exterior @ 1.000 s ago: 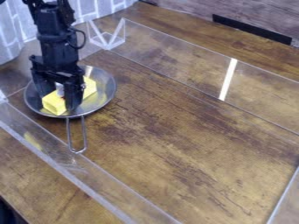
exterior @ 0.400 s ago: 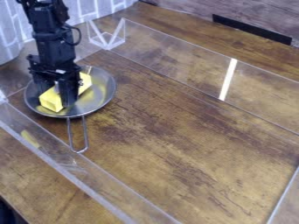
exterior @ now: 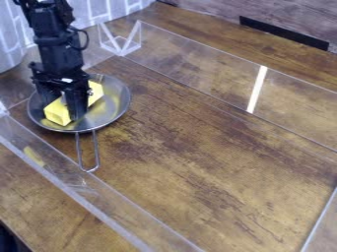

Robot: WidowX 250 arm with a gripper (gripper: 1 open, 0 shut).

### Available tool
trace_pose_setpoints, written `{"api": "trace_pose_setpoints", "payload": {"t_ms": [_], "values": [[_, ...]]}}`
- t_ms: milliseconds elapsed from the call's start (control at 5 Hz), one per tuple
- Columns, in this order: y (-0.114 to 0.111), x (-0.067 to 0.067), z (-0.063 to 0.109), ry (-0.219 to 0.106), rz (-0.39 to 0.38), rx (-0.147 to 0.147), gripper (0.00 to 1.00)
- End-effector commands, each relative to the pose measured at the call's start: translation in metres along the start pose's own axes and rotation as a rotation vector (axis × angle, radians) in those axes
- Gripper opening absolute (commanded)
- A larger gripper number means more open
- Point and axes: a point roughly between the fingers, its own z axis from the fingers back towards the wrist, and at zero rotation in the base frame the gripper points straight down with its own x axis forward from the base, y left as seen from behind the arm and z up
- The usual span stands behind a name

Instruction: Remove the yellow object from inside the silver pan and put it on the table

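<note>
The yellow object (exterior: 58, 111) lies in the silver pan (exterior: 116, 99) at the left side of the table (exterior: 211, 148). The pan's thin wire handle (exterior: 87, 148) points toward the table's near edge. My black gripper (exterior: 65, 101) comes straight down into the pan from above. Its two fingers (exterior: 82, 97) press against opposite sides of the yellow object, so it is shut on it. The object still rests on the pan's floor, and the gripper hides its upper part.
A clear angular stand (exterior: 121, 39) sits just behind the pan. Glossy clear strips (exterior: 257, 91) cross the tabletop, one along the near-left edge by the handle. A pale brick wall stands at the far left.
The fingers have drawn in from a wide straddle to the sides of the yellow object. The arm shifted slightly left; the pan stayed put, but the object shifted slightly left in it.
</note>
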Motion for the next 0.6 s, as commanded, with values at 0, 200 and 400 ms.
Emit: {"api": "trace_pose_setpoints", "payload": {"t_ms": [0,200,400], "values": [[-0.0005,-0.0081,-0.0057,0.012,-0.001,-0.021,0.00],[-0.0019,-0.0092,-0.0071,0.009,-0.003,-0.030,0.00],[-0.0036,-0.0100,-0.0079,0.008,-0.003,-0.033,0.00]]}}
